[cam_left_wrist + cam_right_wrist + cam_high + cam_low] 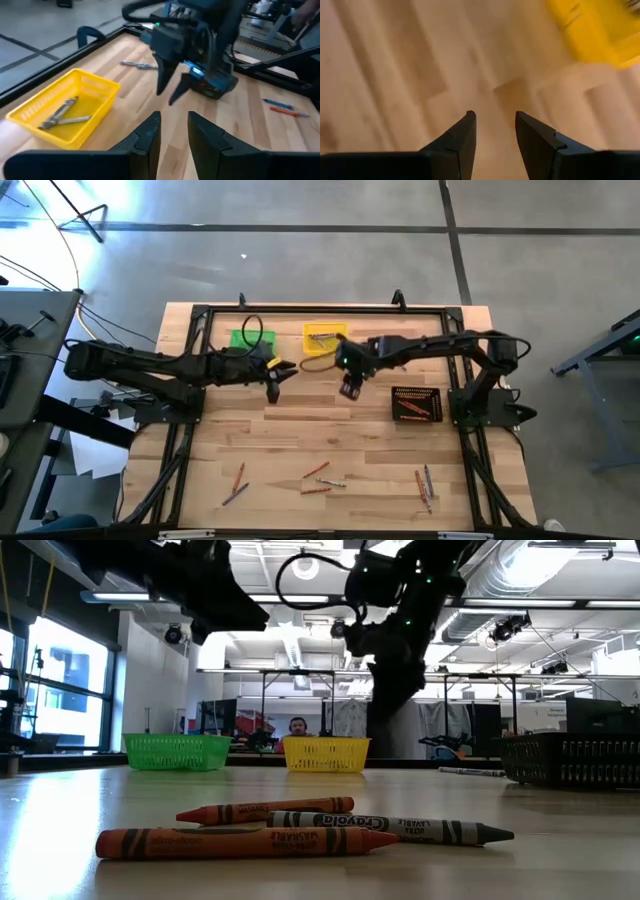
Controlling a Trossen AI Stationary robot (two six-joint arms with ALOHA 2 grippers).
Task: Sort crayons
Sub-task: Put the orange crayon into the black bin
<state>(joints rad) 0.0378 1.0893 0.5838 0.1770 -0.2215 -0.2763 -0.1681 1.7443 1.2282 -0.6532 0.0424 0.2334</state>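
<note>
Both grippers are hanging empty above the middle of the table, fingers parted, with bare wood showing between them in each wrist view. In the high view the left gripper is sitting just left of centre, and the right gripper just right of it, below the yellow bin at upper centre. The green bin is lying left of the yellow one, and the black bin is sitting at centre right.

Loose crayons are lying well apart from both grippers, along the lower edge of the high frame, in three groups: a pair at lower left, a cluster at lower centre, and several at lower right. Judging from that view, the centre cluster is lying mostly crosswise to the frame, the right group nearly upright in it, and the left pair on a diagonal. The left arm looks nearer the left pair, the right arm nearer the right group; the centre cluster is sitting about midway between them.

Grey crayons are already lying in the yellow bin in the left wrist view, and orange-red ones appear to be in the black bin, so sorting looks partly done.
</note>
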